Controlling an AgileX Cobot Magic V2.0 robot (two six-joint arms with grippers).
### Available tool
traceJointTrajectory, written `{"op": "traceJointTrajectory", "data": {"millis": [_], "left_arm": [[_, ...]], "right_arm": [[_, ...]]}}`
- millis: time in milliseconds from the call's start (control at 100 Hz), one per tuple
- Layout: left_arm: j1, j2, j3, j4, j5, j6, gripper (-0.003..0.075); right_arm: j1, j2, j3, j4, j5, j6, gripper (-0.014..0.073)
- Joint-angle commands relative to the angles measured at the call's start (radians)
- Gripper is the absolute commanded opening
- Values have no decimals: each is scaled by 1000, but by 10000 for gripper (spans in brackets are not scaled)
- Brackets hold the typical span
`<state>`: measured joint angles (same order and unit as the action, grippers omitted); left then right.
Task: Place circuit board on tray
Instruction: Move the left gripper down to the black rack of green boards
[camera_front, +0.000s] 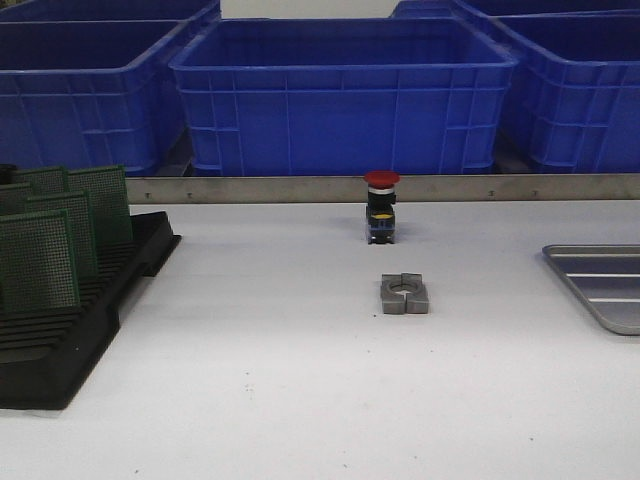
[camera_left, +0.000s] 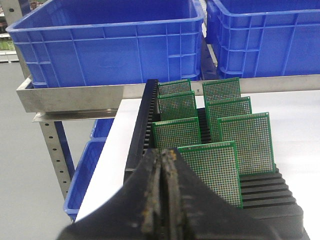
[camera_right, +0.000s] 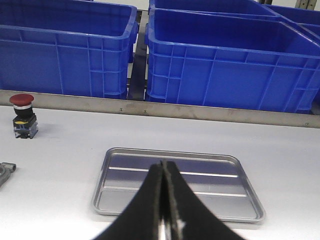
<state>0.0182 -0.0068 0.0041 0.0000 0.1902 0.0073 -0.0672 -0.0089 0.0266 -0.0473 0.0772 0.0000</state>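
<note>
Several green circuit boards (camera_front: 60, 235) stand in a black rack (camera_front: 70, 345) on the worktop (camera_front: 300, 400). Just beyond the left hand (camera_left: 164, 157), pinched closed and empty, stand those boards. Beyond the right hand (camera_right: 163, 167), likewise closed and empty, lies the tray (camera_right: 220, 212).

Counted seven green circuit boards (camera_left: 192, 132) standing in one black rack (camera_front: 60, 340). Spotted one silver tray (camera_right: 177, 182), one red-capped push button (camera_front: 381, 206), one grey metal clamp block (camera_front: 404, 294). Tallied at least four blue crates (camera_front: 340, 95) behind the table.
</note>
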Motion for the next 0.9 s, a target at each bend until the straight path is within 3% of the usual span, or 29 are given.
{"op": "traceJointTrajectory", "data": {"millis": [0, 570, 740, 890], "left_arm": [[0, -27, 19, -7, -87, -1, -20], [0, -27, 3, -56, -128, -1, -20], [0, 11, -116, -74, -62, -7, -20], [0, 128, -298, -74, 112, -7, -20]], "right_arm": [[-3, -23, 0, -10, -77, -7, -60], [-3, -23, 0, -10, -77, -7, -60], [-3, -23, 0, -10, -77, -7, -60], [-3, -23, 0, -10, -77, -7, -60]]}}
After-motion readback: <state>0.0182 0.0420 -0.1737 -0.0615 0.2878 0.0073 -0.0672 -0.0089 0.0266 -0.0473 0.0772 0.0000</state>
